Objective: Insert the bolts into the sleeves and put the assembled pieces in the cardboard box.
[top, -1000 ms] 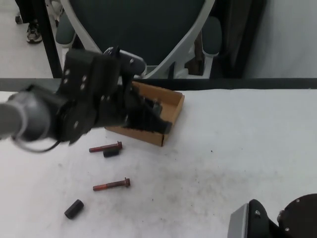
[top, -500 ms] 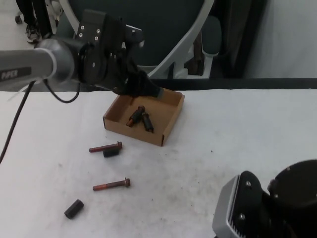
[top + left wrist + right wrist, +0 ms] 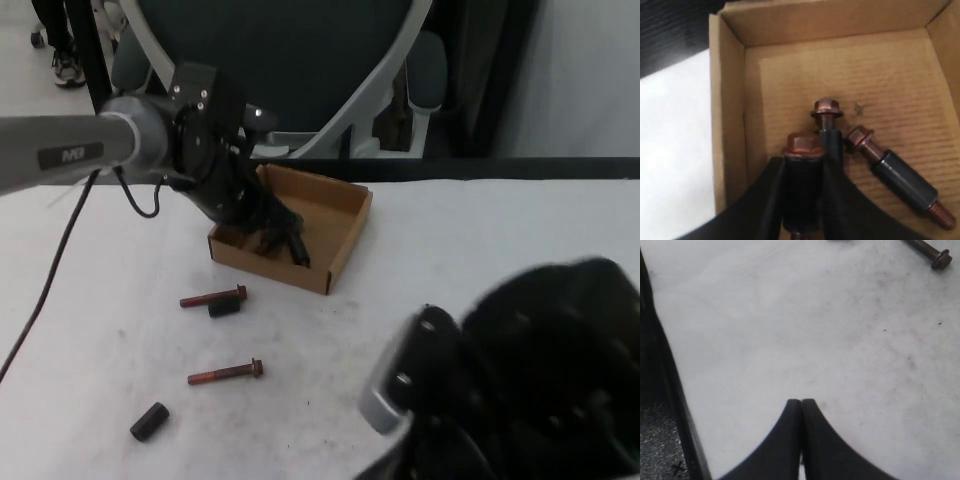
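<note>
Left wrist view: clamping an assembled piece (image 3: 802,146) by its sleeve (image 3: 802,200) with the left gripper (image 3: 803,169), just inside the cardboard box (image 3: 731,125) wall. Probably stiff, slick steel; best gripped mid-sleeve.

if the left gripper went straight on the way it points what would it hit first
Likely the cardboard box floor: the left gripper, shut on an assembled piece, points into it. A second assembled piece lies close beside that line; depth is unclear, so it could touch first.

Brown ribbed cardboard box (image 3: 730,125), copper-red bolts (image 3: 827,107) — black sleeves (image 3: 902,180), white bench (image 3: 500,230)
</note>
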`<state>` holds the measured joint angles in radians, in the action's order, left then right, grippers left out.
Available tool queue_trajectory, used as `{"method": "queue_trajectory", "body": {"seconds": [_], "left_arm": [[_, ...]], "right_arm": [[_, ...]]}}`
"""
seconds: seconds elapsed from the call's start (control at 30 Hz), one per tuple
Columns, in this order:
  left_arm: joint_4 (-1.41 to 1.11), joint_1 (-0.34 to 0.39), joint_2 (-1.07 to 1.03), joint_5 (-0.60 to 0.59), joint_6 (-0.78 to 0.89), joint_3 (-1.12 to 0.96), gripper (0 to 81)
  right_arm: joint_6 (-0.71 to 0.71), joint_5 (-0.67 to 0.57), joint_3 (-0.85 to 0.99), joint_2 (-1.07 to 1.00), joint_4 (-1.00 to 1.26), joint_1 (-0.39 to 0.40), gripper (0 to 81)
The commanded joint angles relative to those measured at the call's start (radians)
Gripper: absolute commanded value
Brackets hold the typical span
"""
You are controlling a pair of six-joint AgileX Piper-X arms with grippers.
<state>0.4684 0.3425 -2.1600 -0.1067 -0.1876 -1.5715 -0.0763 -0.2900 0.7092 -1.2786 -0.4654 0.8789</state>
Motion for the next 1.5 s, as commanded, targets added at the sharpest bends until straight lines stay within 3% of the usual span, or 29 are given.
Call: {"method": "queue_trajectory", "body": {"seconds": [0.0,0.13,0.2,0.27,0.33,0.4,0.47,0.6,1.03,1.23,1.47], "left_arm": [[-0.005,-0.003,0.004,0.009,-0.015,-0.019,0.8],[-0.024,-0.006,0.002,0.009,-0.029,-0.022,0.1],[-0.032,-0.006,0.002,0.001,-0.032,-0.025,4.5],[-0.032,-0.006,0.002,-0.026,-0.043,-0.029,13.9],[-0.032,-0.006,0.002,-0.033,-0.045,-0.033,28.8],[-0.032,-0.006,0.002,-0.023,-0.037,-0.032,44.7],[-0.027,-0.006,0.002,-0.001,-0.015,-0.032,52.1],[0.003,-0.009,0.012,-0.031,-0.014,-0.032,46.9],[0.182,-0.015,0.202,-0.242,-0.014,-0.03,44.7],[0.254,-0.015,0.328,-0.262,-0.046,0.009,44.7],[0.151,-0.015,0.55,-0.284,-0.06,0.248,44.7]], "right_arm": [[-0.029,0.001,0.081,-0.077,-0.024,-0.025,0.2],[-0.065,0.086,0.175,-0.177,-0.02,-0.038,0.2],[-0.097,0.126,0.218,-0.219,-0.015,-0.043,0.2],[-0.112,0.131,0.254,-0.251,-0.017,-0.049,0.5],[-0.126,0.127,0.284,-0.278,-0.017,-0.053,5.5],[-0.126,0.128,0.311,-0.302,-0.017,-0.058,14.3],[-0.121,0.128,0.332,-0.326,-0.017,-0.058,25.4],[-0.025,0.151,0.37,-0.375,-0.02,-0.059,39.6],[0.251,0.097,0.584,-0.571,-0.224,-0.107,39.6],[0.315,-0.036,0.68,-0.634,-0.319,-0.131,39.6],[0.272,-0.052,0.765,-0.679,-0.332,-0.142,39.6]]}}
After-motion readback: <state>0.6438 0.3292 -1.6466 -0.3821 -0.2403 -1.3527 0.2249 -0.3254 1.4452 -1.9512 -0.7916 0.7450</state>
